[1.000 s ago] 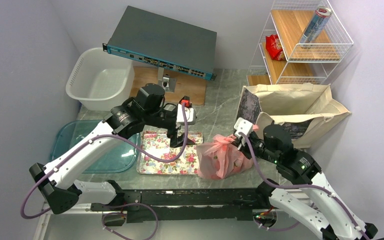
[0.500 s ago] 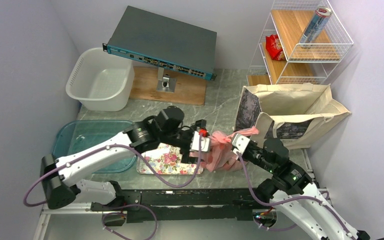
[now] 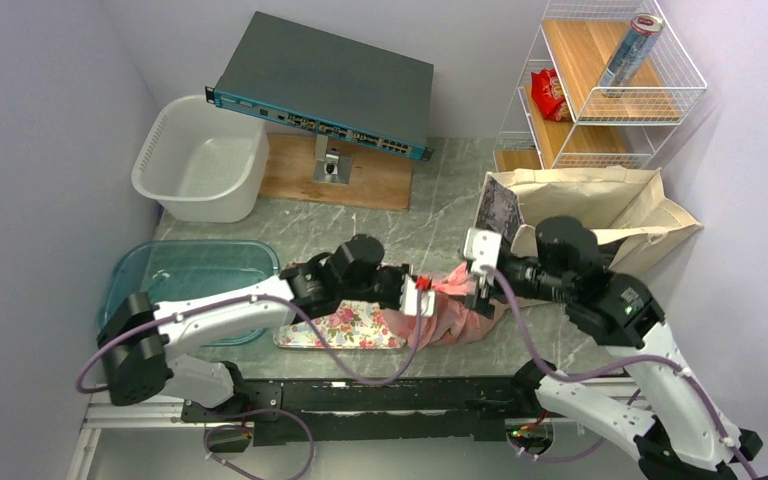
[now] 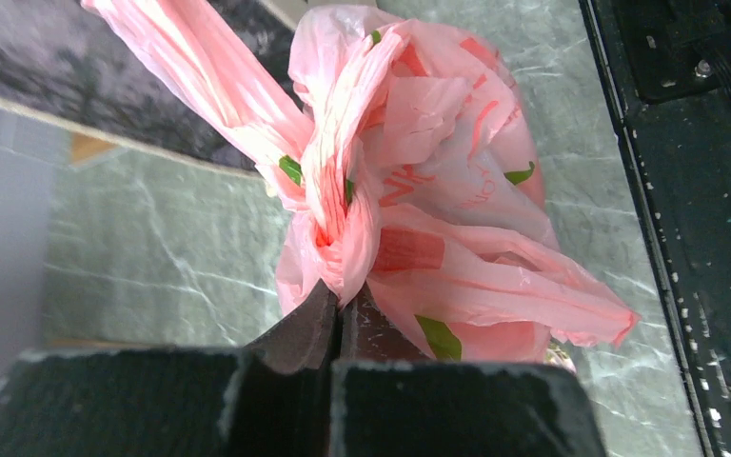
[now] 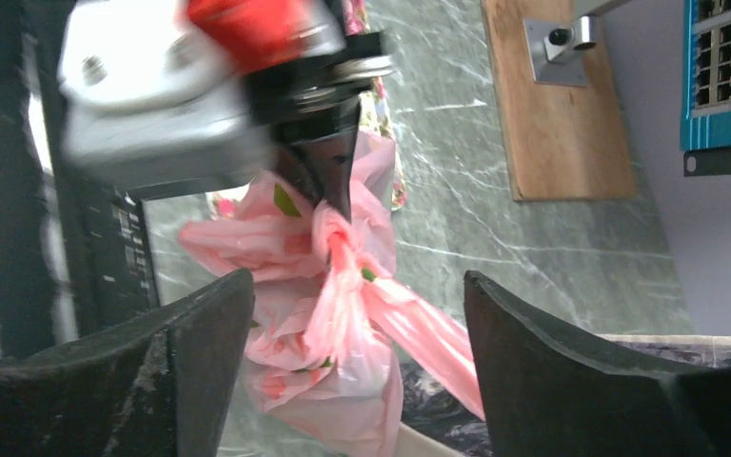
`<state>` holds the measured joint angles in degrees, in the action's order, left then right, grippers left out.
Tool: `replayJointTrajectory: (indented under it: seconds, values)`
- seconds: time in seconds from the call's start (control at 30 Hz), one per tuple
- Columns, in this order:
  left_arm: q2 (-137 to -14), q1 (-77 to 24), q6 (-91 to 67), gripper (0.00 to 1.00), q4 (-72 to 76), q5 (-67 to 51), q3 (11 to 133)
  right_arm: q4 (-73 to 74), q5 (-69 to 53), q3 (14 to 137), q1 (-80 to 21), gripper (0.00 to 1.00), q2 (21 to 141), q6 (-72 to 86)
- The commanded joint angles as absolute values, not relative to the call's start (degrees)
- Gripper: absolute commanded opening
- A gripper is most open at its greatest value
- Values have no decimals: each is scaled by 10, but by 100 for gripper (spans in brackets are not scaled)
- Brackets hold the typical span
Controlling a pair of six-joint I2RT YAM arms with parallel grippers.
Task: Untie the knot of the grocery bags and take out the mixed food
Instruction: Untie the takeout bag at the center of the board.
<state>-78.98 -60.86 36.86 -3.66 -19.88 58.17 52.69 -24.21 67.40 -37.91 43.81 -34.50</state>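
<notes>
- Grey marble tabletop (image 3: pixel 430 215) carries everything, and we read it outward from the arm bases at its near edge.
- Closest to us, the floral tray (image 3: pixel 345 325) lies just left of the pink plastic bag (image 3: pixel 445 318). The bag slumps on the table between our two grippers. We cannot make out the mixed food through the plastic.
- Our left gripper (image 4: pixel 335 319) has its jaws pressed together, pinching the plastic right at the base of the knot (image 4: pixel 335 224).
- Our right gripper (image 5: pixel 357 286) has its jaws wide apart. The knot sits in the gap between them, and neither finger seems to touch it.
- A twisted tail (image 5: pixel 424 333) runs from the knot, away from the left fingers and toward the right arm. Its long axis passes through the open jaws, so we judge the right arm the nearer one to take it and pull.
- Farther back, the canvas tote (image 3: pixel 600 200) slumps open in front of the wire rack (image 3: pixel 685 75).
</notes>
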Motion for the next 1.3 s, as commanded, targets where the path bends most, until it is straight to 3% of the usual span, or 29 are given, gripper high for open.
replayJointTrajectory:
  seconds: [0.0,0.13,0.27,0.33,0.47,0.57,0.67,0.7,0.93,0.97,1.0,1.03,1.13,1.2,1.27]
  values:
    - [-712,-653,491,0,130,-169,511,653,-287,794,-380,69,512,-210]
    - [-703,-676,554,0,185,-130,470,641,-304,799,-380,52,544,-150]
    - [-702,-686,581,0,207,-90,448,632,-306,768,-379,48,549,-148]
    - [-703,-695,592,0,223,-73,437,635,-309,748,-379,49,548,-150]
    - [-708,-709,594,0,274,-37,413,622,-287,691,-378,64,539,-137]
    - [-707,-712,593,0,281,-29,403,608,-263,657,-375,52,532,-141]
    - [-703,-713,583,0,283,-17,394,611,-253,654,-375,22,530,-152]
    - [-700,-713,574,1,280,-11,393,615,-246,656,-375,17,530,-156]
    - [-677,-712,535,4,239,-18,393,624,-244,653,-375,29,550,-187]
    - [-677,-713,537,4,244,-18,390,614,-256,654,-375,28,551,-185]
    - [-676,-713,542,6,250,-19,386,610,-261,655,-375,16,553,-185]
    - [-674,-713,545,9,248,-20,386,609,-255,660,-376,0,559,-189]
    - [-649,-694,465,29,161,-20,420,612,-210,686,-375,0,560,-202]
    - [-624,-638,365,48,6,-116,492,605,-170,699,-375,0,541,-199]
    - [-611,-585,269,56,-97,-170,549,582,-156,701,-375,0,515,-198]
